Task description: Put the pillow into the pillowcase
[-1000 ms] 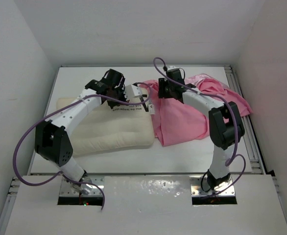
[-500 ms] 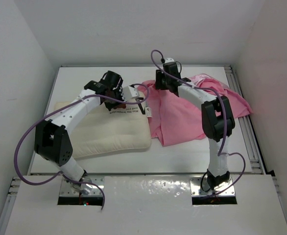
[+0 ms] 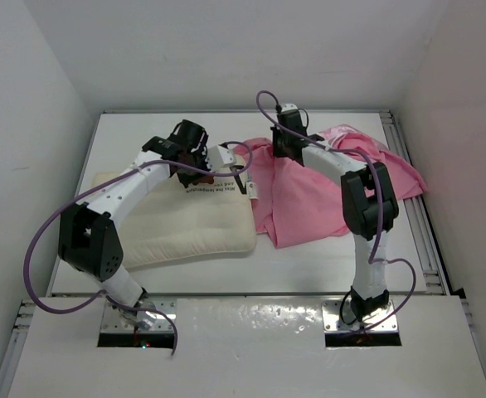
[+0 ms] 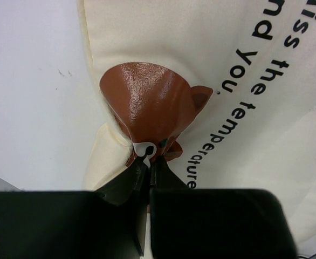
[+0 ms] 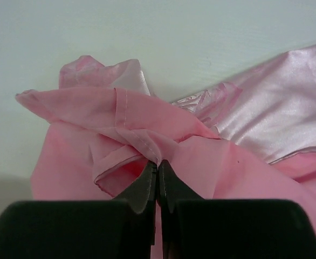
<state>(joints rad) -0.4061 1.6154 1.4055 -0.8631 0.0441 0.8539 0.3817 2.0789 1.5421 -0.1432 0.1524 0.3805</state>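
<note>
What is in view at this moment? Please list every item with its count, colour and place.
pillow: one, cream-white with a brown bear mark and black print, on the left half of the table.
pillowcase: one, shiny pink, crumpled on the right half, beside the pillow.
table: one, white, under both.
left arm, right arm: white and black, with purple cables.
left gripper: shut on the pillow at the bear mark.
right gripper: shut on a pillowcase hem fold.
</note>
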